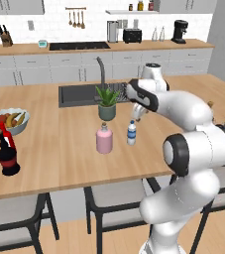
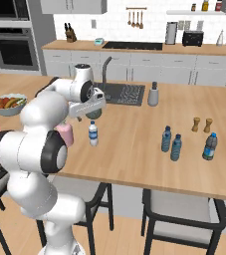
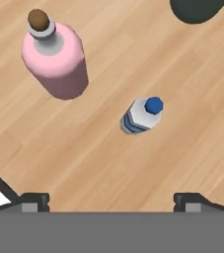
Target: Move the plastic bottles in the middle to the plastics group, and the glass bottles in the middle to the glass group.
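Wooden counter [image 1: 59, 158] carries the pale-pink glass bottle [image 1: 104, 138] and, just beside it, the clear-white plastic bottle [image 1: 131, 133] with a blue cap — both upright, apart from each other. Above them hangs the hand [image 3: 111, 197], fingers spread wide and holding nothing. Near the fruit bowl [image 1: 7, 120] stands the black-and-red bottle [image 1: 7, 155]. Well apart, on the other side, three blue-tinted water bottles [image 2: 171, 143] cluster by two brown shakers [image 2: 202, 124] — a potted plant [image 1: 106, 102] sits beside the sink [image 1: 79, 94].
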